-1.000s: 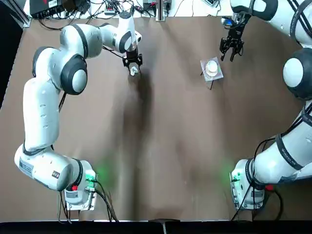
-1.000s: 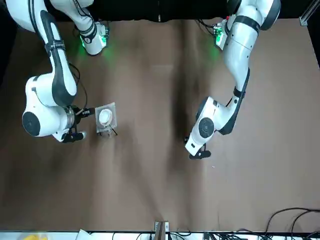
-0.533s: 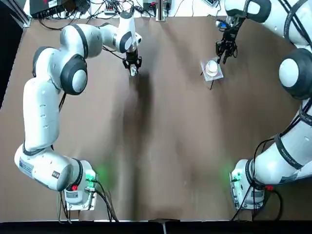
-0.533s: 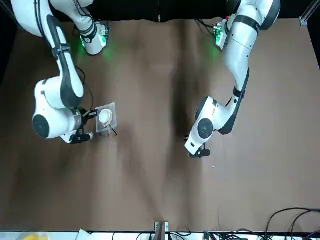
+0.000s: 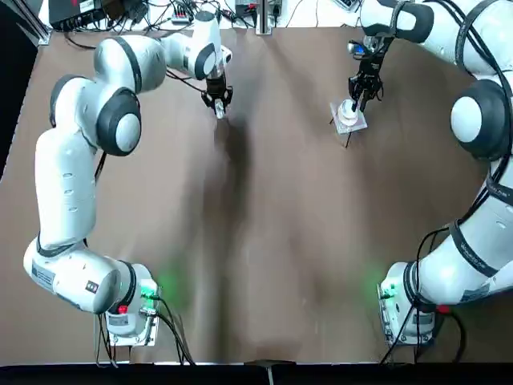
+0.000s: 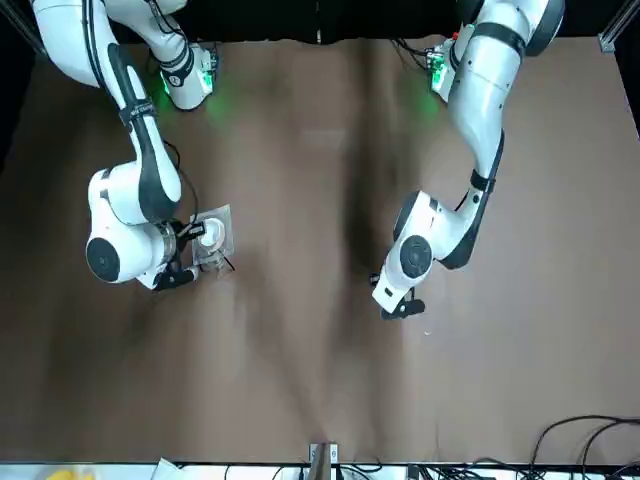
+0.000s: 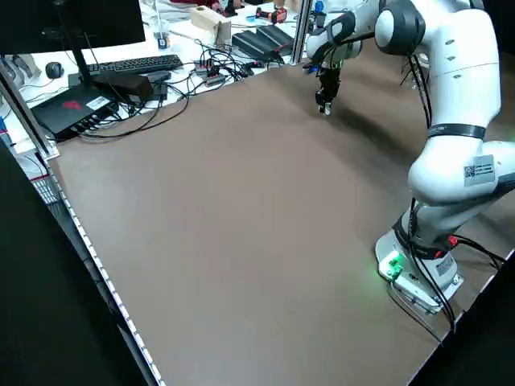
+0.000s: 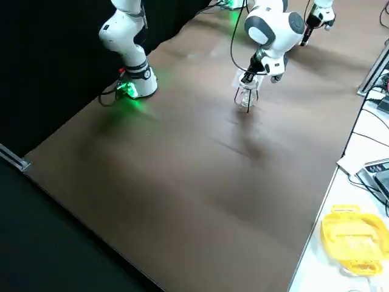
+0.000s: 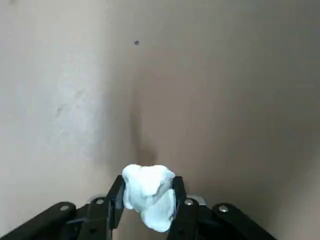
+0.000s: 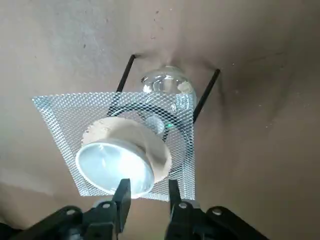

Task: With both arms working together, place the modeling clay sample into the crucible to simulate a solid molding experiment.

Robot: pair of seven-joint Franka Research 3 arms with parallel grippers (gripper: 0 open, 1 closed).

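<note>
The modeling clay sample (image 9: 147, 192), a whitish lump, sits clamped between the fingers of my left gripper (image 9: 148, 200). That gripper (image 5: 218, 106) hangs just over the brown table at the far left-centre. The crucible (image 5: 347, 111), a small white cup, stands on a square mesh plate (image 10: 60, 107) with thin dark legs at the far right. My right gripper (image 5: 356, 98) hovers at the crucible's far edge. In the right wrist view its fingers (image 10: 122, 192) stand apart around the near rim of the crucible (image 10: 120, 160), holding nothing.
A clear glass bulb (image 10: 167, 87) sits under the mesh plate between its legs. Cables, a keyboard and boxes (image 7: 129, 68) lie beyond the table's far and left edges. A yellow object (image 8: 349, 234) rests beside the table.
My right gripper has moved in from the far right to the crucible's rim. The left gripper has closed on the clay.
</note>
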